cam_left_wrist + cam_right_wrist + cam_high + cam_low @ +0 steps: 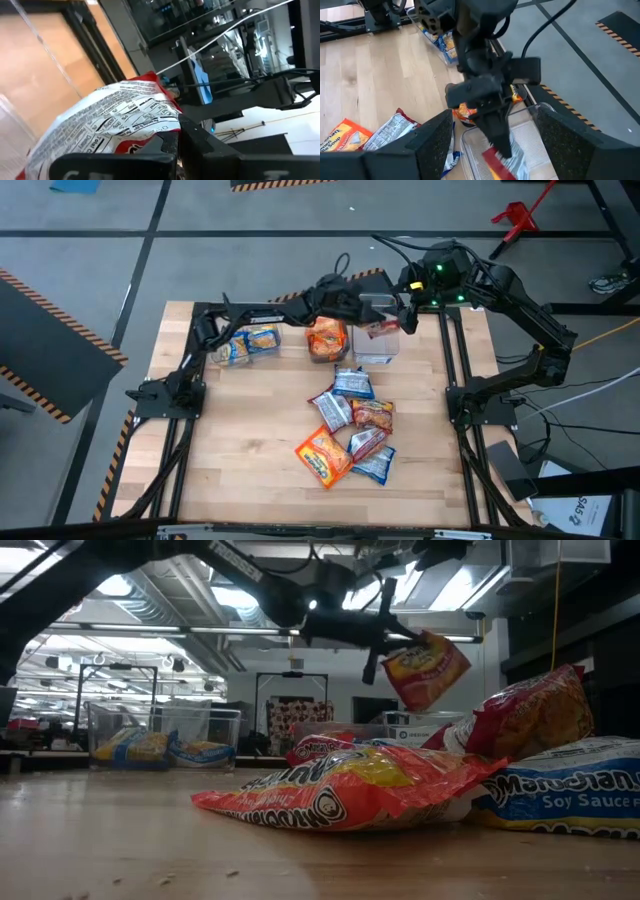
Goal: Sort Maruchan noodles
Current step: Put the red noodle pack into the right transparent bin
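My left gripper is shut on a red-and-silver noodle packet and holds it over the rightmost of three clear bins at the table's far side. The left bin holds blue-and-yellow packets. The middle bin holds orange ones. Several more packets lie in a loose pile on the table's middle, some overlapping. My right gripper is open and empty, raised just beyond the right bin, and looks down on the left gripper. My left gripper pinches the packet by its upper end between its two fingers, which reach in nearly level from the side. The packet hangs tilted below the fingers, clear of the table, over the open right bin. Its silver printed back faces the wrist camera.
The three bins stand in a row along the far edge between the black frame rails. The nearest pile packet, an orange one, lies flat near the table's front. Bare wood lies to the pile's left.
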Controlling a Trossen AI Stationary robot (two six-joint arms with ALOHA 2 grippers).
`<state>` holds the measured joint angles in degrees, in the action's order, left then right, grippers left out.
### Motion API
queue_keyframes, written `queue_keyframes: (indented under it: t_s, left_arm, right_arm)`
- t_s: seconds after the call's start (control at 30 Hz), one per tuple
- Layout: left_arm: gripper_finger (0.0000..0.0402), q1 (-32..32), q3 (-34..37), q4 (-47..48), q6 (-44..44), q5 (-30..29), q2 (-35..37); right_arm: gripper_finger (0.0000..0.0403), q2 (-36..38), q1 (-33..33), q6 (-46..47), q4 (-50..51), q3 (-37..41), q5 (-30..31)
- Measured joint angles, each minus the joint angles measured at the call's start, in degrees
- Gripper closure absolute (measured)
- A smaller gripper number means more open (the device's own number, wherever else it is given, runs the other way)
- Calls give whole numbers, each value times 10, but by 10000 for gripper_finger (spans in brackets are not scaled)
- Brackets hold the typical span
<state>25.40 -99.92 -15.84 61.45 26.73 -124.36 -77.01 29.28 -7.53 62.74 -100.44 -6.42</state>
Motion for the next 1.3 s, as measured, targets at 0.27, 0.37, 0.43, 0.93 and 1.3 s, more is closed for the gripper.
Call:
queue_keyframes:
  t_s: [0.27,0.37,0.43,0.93,1.3]
  left_arm:
    - [401,-10,5,65,26,-18,-1]
    - [401,-10,5,90,26,-19,-1]
    - [401,-10,5,115,26,-20,-1]
    - [398,-12,5,189,-7,-17,-1]
    - [317,-8,5,188,-83,-41,-1]
  right_arm:
    - [125,0,0,0,0,0,0]
    - [125,0,0,0,0,0,0]
    - [125,0,0,-2,0,0,0]
    - [125,-1,0,-2,-1,0,0]
    - [125,-1,0,-5,0,0,4]
